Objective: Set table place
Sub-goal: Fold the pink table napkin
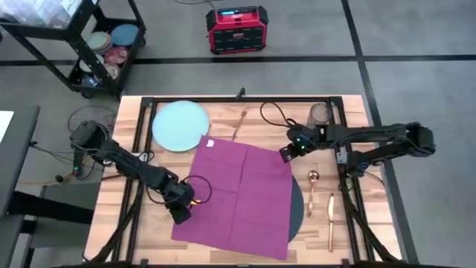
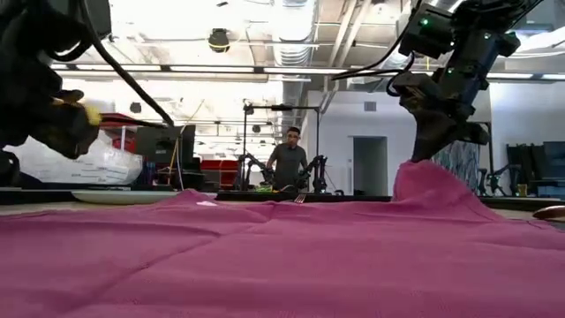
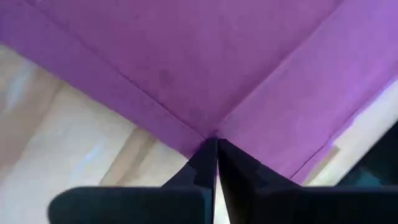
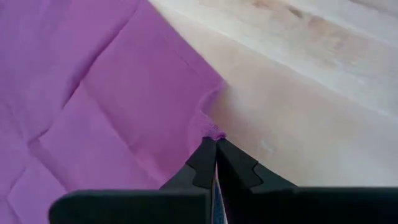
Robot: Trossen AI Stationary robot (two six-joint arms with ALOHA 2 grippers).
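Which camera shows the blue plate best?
The high view: the plate lies whole near the table's far left corner, the napkin reaching its rim. The low view shows only its thin edge. Neither wrist view shows it.

Bright overhead ceiling lights (image 2: 221, 66) glare in the low view; wrist views blur softly.

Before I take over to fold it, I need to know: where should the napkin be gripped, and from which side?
By its corners. The napkin lies spread flat over the mat, so only edges and corners give the fingers something to pinch. The left gripper is shut on the left corner and the right gripper on the right one, each coming from outside the cloth.
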